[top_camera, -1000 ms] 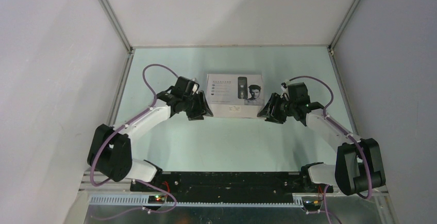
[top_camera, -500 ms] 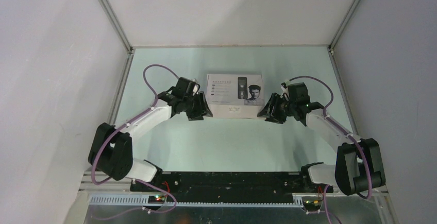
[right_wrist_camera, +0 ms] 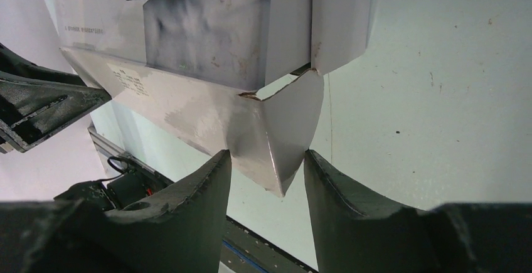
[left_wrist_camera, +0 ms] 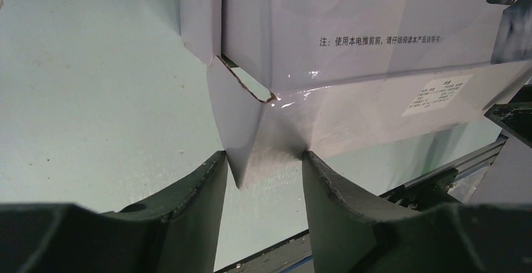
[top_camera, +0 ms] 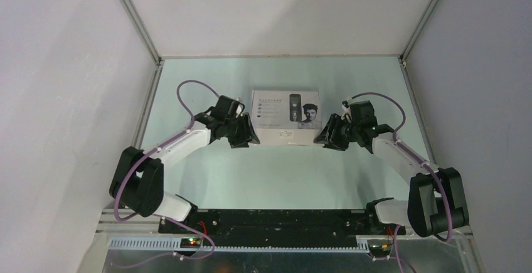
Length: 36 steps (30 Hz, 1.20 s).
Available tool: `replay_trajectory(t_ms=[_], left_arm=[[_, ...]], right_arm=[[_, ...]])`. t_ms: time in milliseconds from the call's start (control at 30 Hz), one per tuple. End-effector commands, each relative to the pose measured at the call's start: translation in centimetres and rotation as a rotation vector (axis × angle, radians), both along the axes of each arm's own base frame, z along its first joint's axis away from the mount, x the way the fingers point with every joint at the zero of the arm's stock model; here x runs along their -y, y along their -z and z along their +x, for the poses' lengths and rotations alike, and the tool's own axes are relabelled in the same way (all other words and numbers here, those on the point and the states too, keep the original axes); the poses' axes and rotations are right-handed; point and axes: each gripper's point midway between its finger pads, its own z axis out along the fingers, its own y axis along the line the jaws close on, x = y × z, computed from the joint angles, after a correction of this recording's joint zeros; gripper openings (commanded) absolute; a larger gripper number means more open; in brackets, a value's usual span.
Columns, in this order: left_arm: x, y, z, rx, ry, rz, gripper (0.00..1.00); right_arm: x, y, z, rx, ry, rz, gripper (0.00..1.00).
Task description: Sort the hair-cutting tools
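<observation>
Both claws hold white box [top_camera: 285, 113] at mid desk [top_camera: 276, 169]: L claw [left_wrist_camera: 260, 166] pinches near-left corner flap, R claw [right_wrist_camera: 268, 163] near-right flap, jaws approx half apart.

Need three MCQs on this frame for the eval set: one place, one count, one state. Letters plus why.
1. Where does the white box lie?
A) between the left hand and the right hand
B) at the arm bases
C) left of both hands

2. How many boxes are on the table?
A) three
B) one
C) two

3. What sits between the left hand's fingers?
A) nothing
B) a coiled cord
C) a flap of the box

Answers:
1 A: the top view shows a hand at each end of it.
2 B: only one is in view.
3 C: the left wrist view shows the flap pinched between both fingers.
</observation>
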Motion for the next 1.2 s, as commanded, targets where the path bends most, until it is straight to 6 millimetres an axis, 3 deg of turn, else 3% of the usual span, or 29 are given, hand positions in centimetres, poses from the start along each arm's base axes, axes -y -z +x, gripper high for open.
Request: replay_trajectory(t_ms=[0, 300, 400, 800, 1067, 1167], left_arm=[[-0.4, 1.6, 0.3, -0.001, -0.015, 0.020, 0.51], [-1.6, 3.6, -0.1, -0.037, -0.075, 0.013, 0.49], [-2.2, 3.6, 0.2, -0.031, -0.100, 0.009, 0.49], [-2.2, 3.5, 0.3, -0.027, -0.105, -0.010, 0.49], [-2.2, 2.5, 0.5, -0.004, -0.109, -0.018, 0.50], [-2.3, 2.0, 0.6, 0.010, -0.109, -0.018, 0.50]], right_arm=[[0.1, 0.2, 0.5, 0.033, -0.007, -0.022, 0.50], [0.5, 2.8, 0.1, 0.013, -0.008, -0.048, 0.48], [0.3, 3.6, 0.1, 0.016, -0.021, -0.040, 0.41], [-0.3, 2.4, 0.2, 0.060, -0.032, 0.011, 0.36], [0.9, 5.9, 0.1, -0.002, -0.012, -0.013, 0.37], [1.3, 6.2, 0.0, 0.000, -0.010, -0.006, 0.37]])
